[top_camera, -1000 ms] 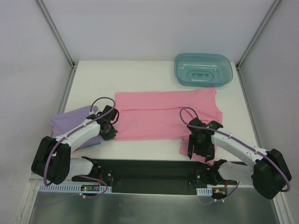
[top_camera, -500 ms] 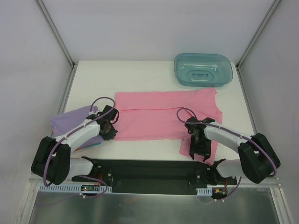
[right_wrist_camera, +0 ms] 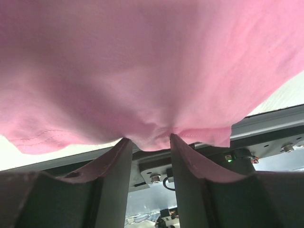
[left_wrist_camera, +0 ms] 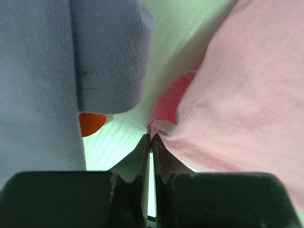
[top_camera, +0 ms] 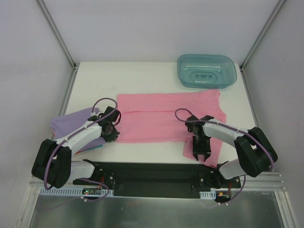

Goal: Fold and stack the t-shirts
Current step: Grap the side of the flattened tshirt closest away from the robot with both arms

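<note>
- Pale lavender purple cloth t-shirt [top_camera: 71, 124]: lies folded at the left edge of the white table [top_camera: 142, 76], partly under the left arm; an orange item [left_wrist_camera: 91, 122] shows beneath its hem in the left wrist view.
- Left gripper [top_camera: 113, 133]: fingers pressed together, pinching the near left corner of the bubblegum pink cloth t-shirt [top_camera: 166, 118].
- Pink t-shirt: spread flat across the middle of the table, one flap hanging toward the near right edge.
- Right gripper [top_camera: 200, 153]: fingers partly apart, with a bunch of the pink hem between them; whether it is gripped, I cannot tell.
- Translucent teal plastic tub [top_camera: 206, 71]: at the far right, touching the pink shirt's far corner.
</note>
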Controlling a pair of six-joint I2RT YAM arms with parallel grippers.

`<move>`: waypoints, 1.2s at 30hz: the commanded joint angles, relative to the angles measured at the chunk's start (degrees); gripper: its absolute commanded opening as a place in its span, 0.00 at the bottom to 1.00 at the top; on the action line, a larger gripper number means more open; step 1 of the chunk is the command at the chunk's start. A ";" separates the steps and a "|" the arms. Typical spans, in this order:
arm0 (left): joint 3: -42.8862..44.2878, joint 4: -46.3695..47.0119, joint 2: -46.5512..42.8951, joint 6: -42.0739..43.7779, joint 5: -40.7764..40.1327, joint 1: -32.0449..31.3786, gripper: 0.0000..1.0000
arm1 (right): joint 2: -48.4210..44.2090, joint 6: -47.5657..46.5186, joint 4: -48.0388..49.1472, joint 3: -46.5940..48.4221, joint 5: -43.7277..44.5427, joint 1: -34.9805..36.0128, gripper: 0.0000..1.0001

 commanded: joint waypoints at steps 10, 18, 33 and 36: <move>1.92 -0.93 -0.38 0.80 -1.24 0.70 0.00 | 1.68 -3.91 -1.38 3.30 3.43 -1.48 0.06; 5.26 -1.19 -0.64 1.94 -0.01 1.23 0.00 | -3.85 -3.64 -8.49 10.32 13.88 -1.65 0.00; 14.39 -1.19 3.13 2.91 -0.27 4.39 0.00 | 2.90 -10.84 -12.20 30.97 29.36 -6.22 0.01; 16.67 -1.19 5.42 3.34 -0.10 4.92 0.00 | 5.89 -12.34 -11.85 35.28 30.95 -7.63 0.01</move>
